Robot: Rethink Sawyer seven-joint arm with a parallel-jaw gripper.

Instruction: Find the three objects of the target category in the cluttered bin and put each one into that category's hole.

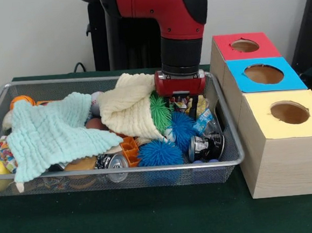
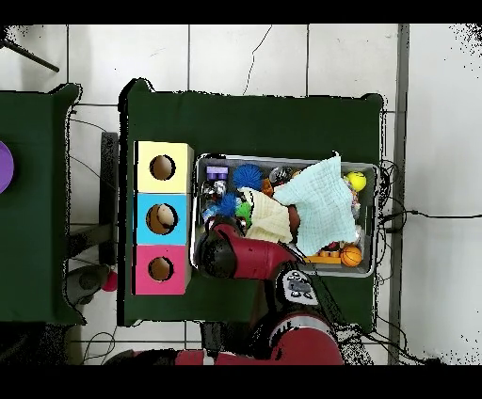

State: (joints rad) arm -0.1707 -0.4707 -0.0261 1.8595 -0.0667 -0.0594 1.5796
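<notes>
The wire mesh bin (image 1: 122,171) lies on the green table, packed with clutter; it also shows in the overhead view (image 2: 282,158). My gripper (image 1: 185,104) reaches down into the bin's right end, its tip sunk among the objects beside a green spiky ball (image 1: 160,112). One crinkly bluish-white film bag (image 1: 205,120) lies just right of the gripper, against the bin's wall. A yellow film bag and a colourful one also show at the gripper's fingers; others may be under the cloths. In the overhead view the red arm (image 2: 247,256) covers the gripper.
Three wooden boxes with holes stand right of the bin: red top (image 1: 245,44), blue top (image 1: 263,74), yellow top (image 1: 290,112). A pale blue knitted cloth (image 1: 52,133) and a cream cloth (image 1: 128,108) cover much of the bin. Blue spiky balls (image 1: 159,154) and cans (image 1: 207,145) lie in front.
</notes>
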